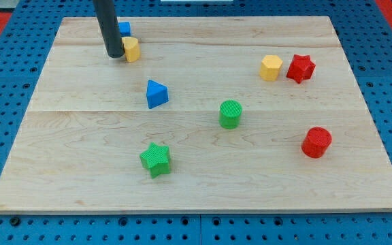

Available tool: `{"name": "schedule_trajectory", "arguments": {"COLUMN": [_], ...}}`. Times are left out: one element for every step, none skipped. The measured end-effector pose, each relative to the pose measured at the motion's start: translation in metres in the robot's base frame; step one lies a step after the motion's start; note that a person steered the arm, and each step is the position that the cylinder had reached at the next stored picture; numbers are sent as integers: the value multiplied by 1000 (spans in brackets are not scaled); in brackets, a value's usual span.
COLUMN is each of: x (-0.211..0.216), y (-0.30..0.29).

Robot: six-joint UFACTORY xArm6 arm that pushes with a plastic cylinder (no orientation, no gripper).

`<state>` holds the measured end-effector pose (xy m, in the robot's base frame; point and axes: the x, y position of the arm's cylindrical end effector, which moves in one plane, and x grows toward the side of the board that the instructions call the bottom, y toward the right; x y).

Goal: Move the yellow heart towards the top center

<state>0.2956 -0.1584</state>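
Observation:
The yellow heart (132, 49) lies near the view's top left of the wooden board (196, 177). My tip (114, 54) stands right against the heart's left side, touching or nearly touching it. The rod hides part of the heart and part of a blue block (124, 29) just above it, whose shape I cannot make out.
A blue triangle (156, 94) lies below and right of the heart. A green cylinder (230, 113) sits mid-board, a green star (156, 159) lower left of it. A yellow hexagon (271, 67) and red star (301, 68) sit at upper right, a red cylinder (316, 142) at lower right.

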Motion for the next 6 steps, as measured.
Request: {"name": "schedule_trajectory", "arguments": {"x": [-10, -20, -26, -22, 2, -10], "y": [9, 26, 56, 108, 166, 179]}}
